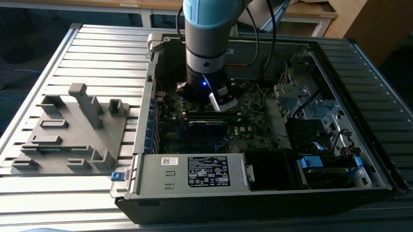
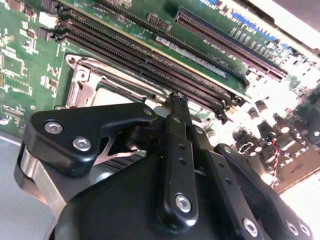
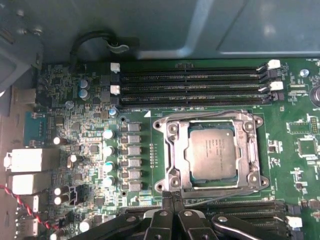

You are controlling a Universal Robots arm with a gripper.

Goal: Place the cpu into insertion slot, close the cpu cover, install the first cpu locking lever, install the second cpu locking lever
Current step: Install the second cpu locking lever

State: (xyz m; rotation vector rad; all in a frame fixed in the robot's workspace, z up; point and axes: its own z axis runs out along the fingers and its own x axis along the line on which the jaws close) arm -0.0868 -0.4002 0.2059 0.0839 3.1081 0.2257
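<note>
The pincer [image 3: 171, 196] has its two black fingers pressed together, with nothing between them, in the first wrist view. Its tips sit right at the edge of the cpu cover [image 3: 250, 150], the shiny metal frame that lies flat around the cpu [image 3: 212, 150]. The grey square cpu rests inside the insertion slot [image 3: 186, 150], just past the tips. Long black memory slots [image 3: 190, 85] run beyond the socket, farther from the pincer. In the second wrist view, the pincer [image 2: 177, 100] shows its fingers closed tight, with the tips near the long memory slots [image 2: 150, 55]. The cpu [image 2: 117, 96] and the silver cpu cover [image 2: 82, 87] peek out just beside the fingers, partly hidden behind the pincer's black body. In the exterior view, the arm [image 1: 210, 34] reaches straight down into the open computer case [image 1: 271, 193], which sits on the ribbed counter [image 1: 103, 53]. A grey holder block [image 1: 71, 130] stands well away from the pincer, outside the case.
</note>
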